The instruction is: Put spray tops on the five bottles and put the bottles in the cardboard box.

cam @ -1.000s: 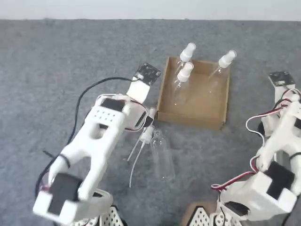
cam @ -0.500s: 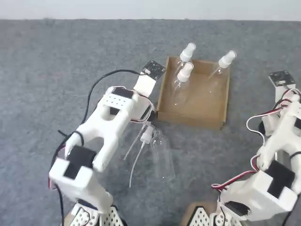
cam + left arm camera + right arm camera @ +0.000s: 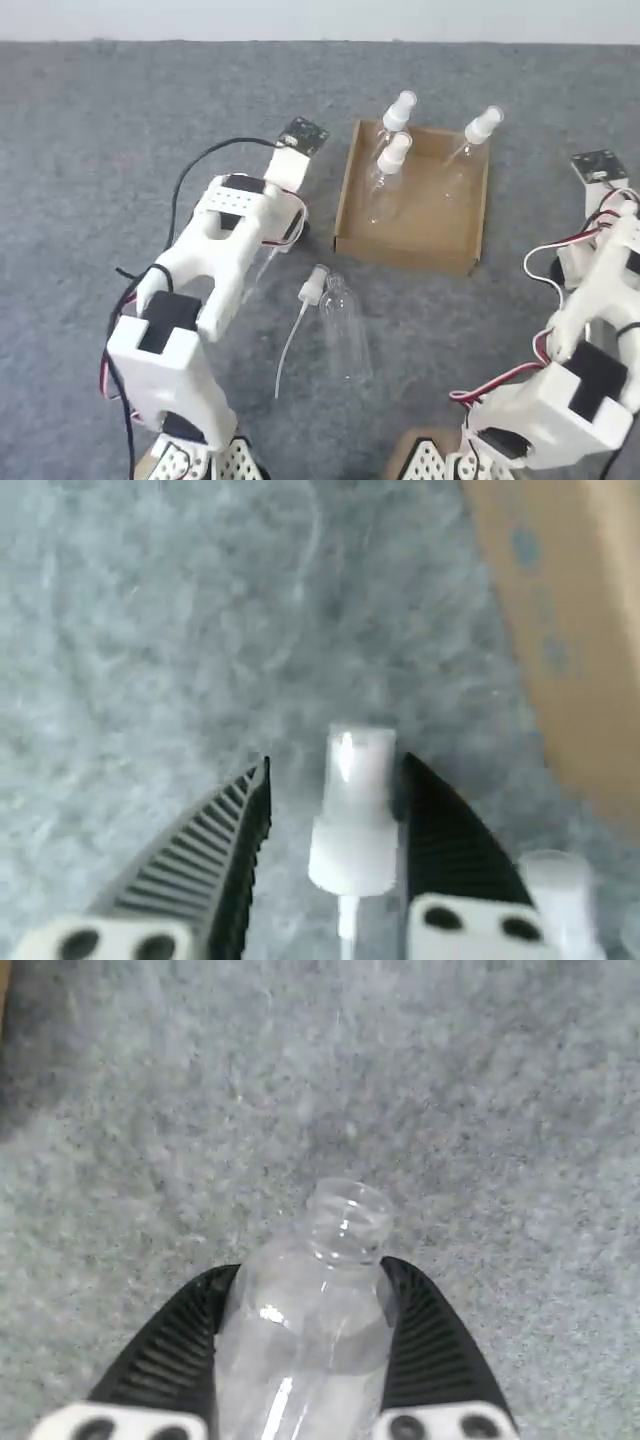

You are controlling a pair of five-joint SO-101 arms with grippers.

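Drawn away from the lying bottle point(image 3: 345, 330) since a second ago, the left tool point(image 3: 335, 770) is closing around a spray top point(image 3: 350, 830); the right tool point(image 3: 310, 1272) clamps an uncapped bottle point(image 3: 345, 1222) over the grey surface point(image 3: 500, 1110); three capped bottles point(image 3: 385, 175) lean inside the cardboard box point(image 3: 410, 252).

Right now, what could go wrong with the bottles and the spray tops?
The spray top between the left gripper's open fingers has a thin tube, and it could miss the narrow open neck of the bottle in the right gripper. That bottle is smooth and might slip or tilt. The other bottle lies on its side and might roll if bumped.
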